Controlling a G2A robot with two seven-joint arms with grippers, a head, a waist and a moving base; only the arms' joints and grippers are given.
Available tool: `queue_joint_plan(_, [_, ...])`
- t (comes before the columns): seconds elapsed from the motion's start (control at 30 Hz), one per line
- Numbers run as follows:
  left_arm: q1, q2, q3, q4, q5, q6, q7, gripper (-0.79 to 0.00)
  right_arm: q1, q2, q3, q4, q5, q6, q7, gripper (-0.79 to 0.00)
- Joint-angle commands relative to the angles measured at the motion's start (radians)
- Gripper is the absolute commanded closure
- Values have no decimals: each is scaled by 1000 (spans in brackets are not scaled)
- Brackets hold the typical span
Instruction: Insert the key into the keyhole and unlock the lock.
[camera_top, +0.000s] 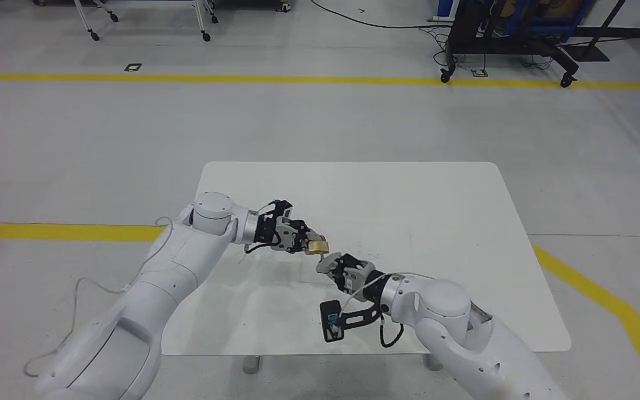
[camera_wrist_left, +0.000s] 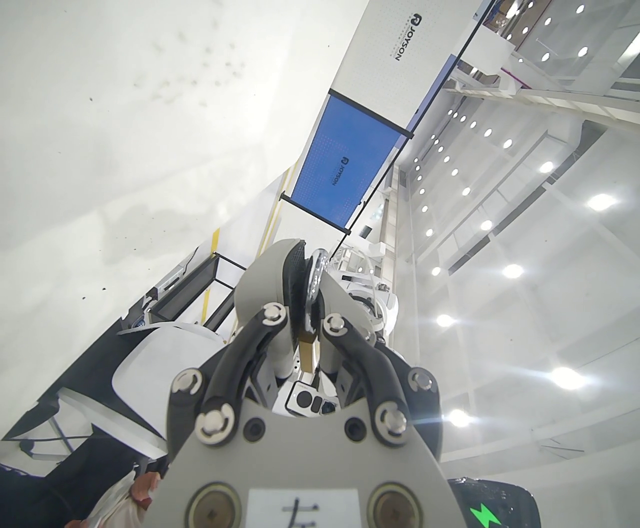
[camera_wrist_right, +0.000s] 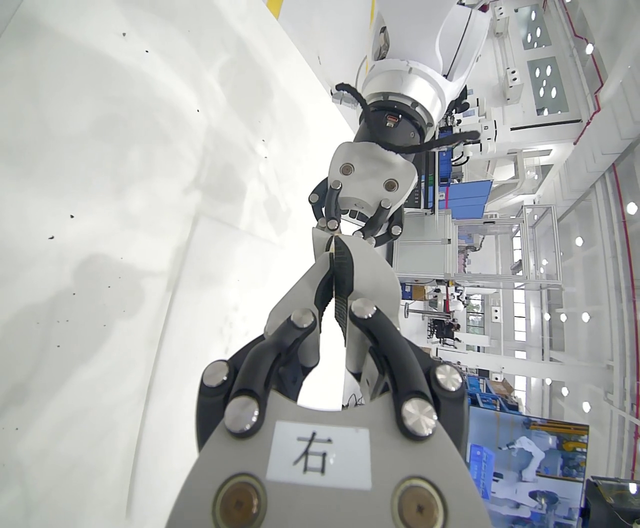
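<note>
White bench (camera_top: 450, 200), rounded corners, bare top with small dark specks (camera_wrist_right: 71, 216) seen close up from the wrists. The lock (camera_top: 318, 245), brass body with a silver shackle, is off the surface just 9 o'clock of bench centre, in the left gripper (camera_top: 308, 243). That gripper's jaws are clamped on it, shackle between the fingers (camera_wrist_left: 308, 352) and body sticking out toward the right gripper. The right gripper (camera_top: 328, 262) sits at 5 o'clock of the lock, tip almost touching it, jaws pressed together (camera_wrist_right: 330, 250). A thin yellowish edge shows at their tips; can't tell if that's the key. The two grippers point at each other, nose to nose. Room: grey floor, a yellow line (camera_top: 300, 78) across at 12 o'clock, another running past the bench at 9 and 3. Dark wheeled frame (camera_top: 510, 40) at 1 o'clock, wheeled rack legs (camera_top: 150, 15) at 11 o'clock.
</note>
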Motion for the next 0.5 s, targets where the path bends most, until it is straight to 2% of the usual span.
queue_joint_plan(0.0, [0, -1, 3, -3, 13, -1, 0, 0, 3, -3, -8, 4, -5, -1, 21, 0])
queue_joint_plan(0.27, [3, -5, -4, -2, 20, -2, -5, 0, 16, -12, -16, 14, 15, 0, 59, 0])
queue_joint_plan(0.47, [7, -9, -16, 5, 5, 7, 7, 0, 10, -13, -15, 11, 22, 14, 36, 0])
